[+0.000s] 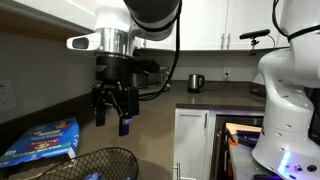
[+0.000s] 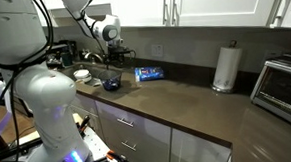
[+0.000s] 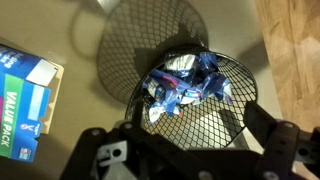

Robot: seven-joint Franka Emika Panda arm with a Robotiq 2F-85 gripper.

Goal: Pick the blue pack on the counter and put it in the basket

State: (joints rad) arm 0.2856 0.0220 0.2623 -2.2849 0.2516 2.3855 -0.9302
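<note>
The blue pack looked light, soft and crinkly, best pinched across its bunched middle. It lay well below the jaws' tips, inside the basket on the table. The jaws stood spread wide; neither tip touched it

The blue pack is crumpled and shiny blue with whitish and silver marks. It lies inside the basket, near its middle in the wrist view. The basket is round, of thin black wire mesh, and stands upright on the dark smooth surface, at its far left part.
</note>
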